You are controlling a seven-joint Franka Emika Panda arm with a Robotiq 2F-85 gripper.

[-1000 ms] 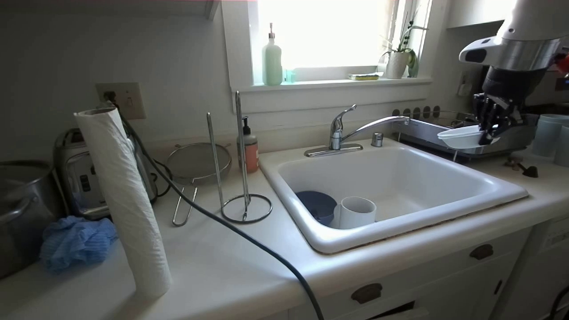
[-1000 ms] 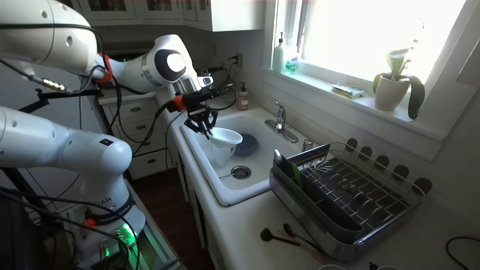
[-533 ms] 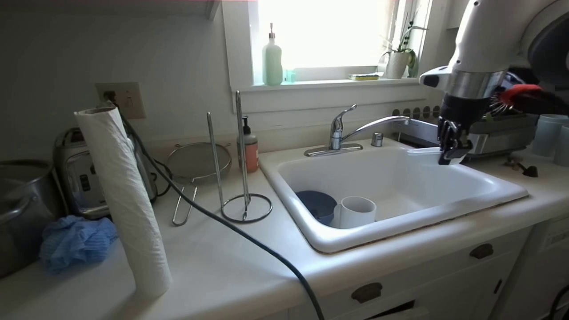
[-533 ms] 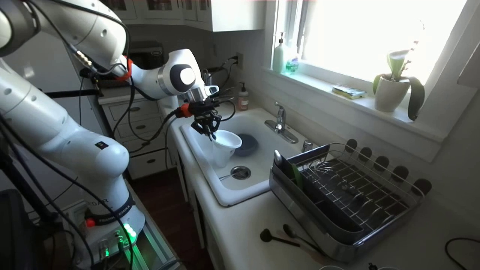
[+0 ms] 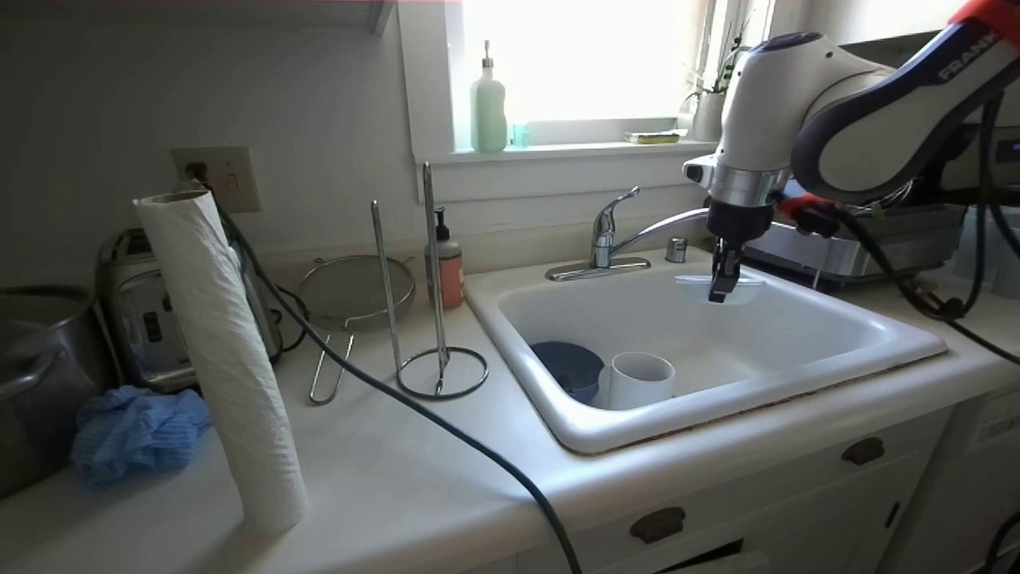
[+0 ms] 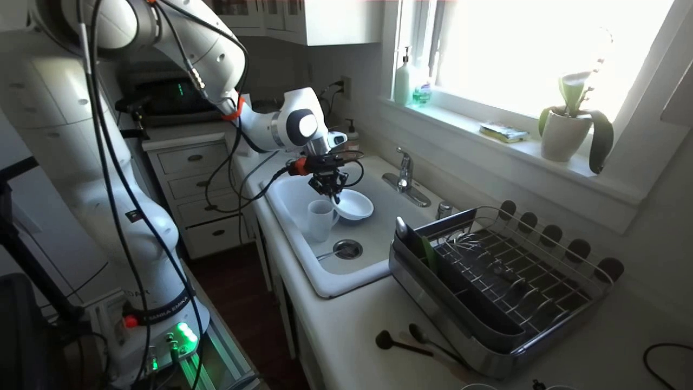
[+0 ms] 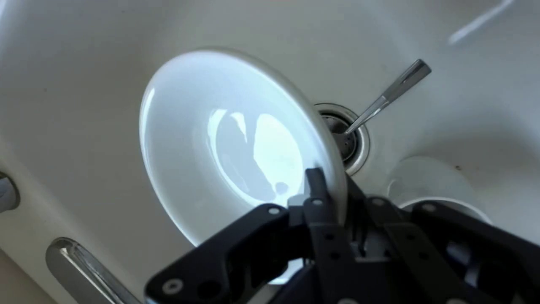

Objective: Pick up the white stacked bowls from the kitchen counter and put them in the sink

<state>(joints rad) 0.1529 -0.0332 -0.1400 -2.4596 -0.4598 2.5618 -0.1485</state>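
Pale bench (image 5: 398,478), bright window (image 5: 578,60) above sink (image 5: 749,392). Mug (image 5: 641,384) inside, dish rack (image 6: 438,301) alongside. Tool (image 7: 333,181) got white bowl (image 7: 236,147) pinched by rim.

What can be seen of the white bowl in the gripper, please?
The white bowl is plain, round and shallow, with a smooth rim and a glossy inside showing reflections, perhaps ceramic or plastic. It hangs over the sink, open side up, the gripper pinching its rim. Whether others nest beneath it cannot be told.
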